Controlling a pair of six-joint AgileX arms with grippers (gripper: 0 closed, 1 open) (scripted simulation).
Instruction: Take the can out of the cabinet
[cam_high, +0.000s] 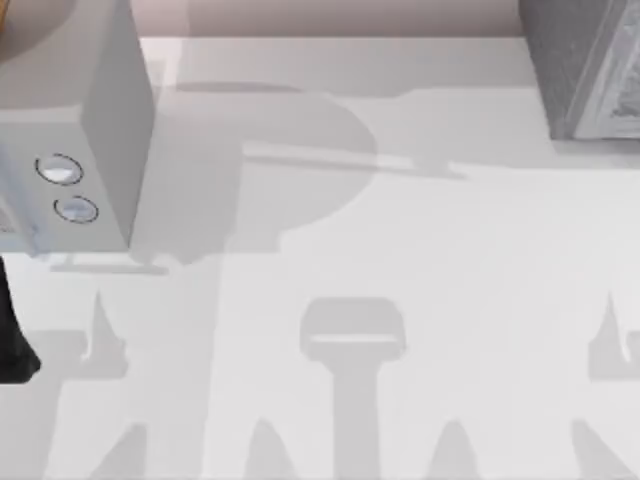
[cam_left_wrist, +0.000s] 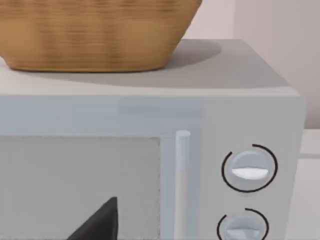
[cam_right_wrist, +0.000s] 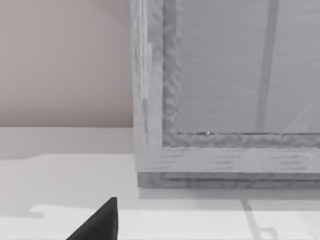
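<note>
Left arm (cam_high: 15, 330) low at left edge — parked.

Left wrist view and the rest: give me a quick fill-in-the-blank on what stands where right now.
1. The wicker basket sits on top of the ____.
2. The microwave's front carries ____ round knobs.
3. In the top view, the grey cabinet stands at the table's far ____ corner.

Missing words: microwave; two; right

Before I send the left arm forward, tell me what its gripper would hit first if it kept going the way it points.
Most likely the microwave: the left wrist view looks straight at its front, so the door window beside the handle would be met first. How far off it is I cannot judge.
</note>
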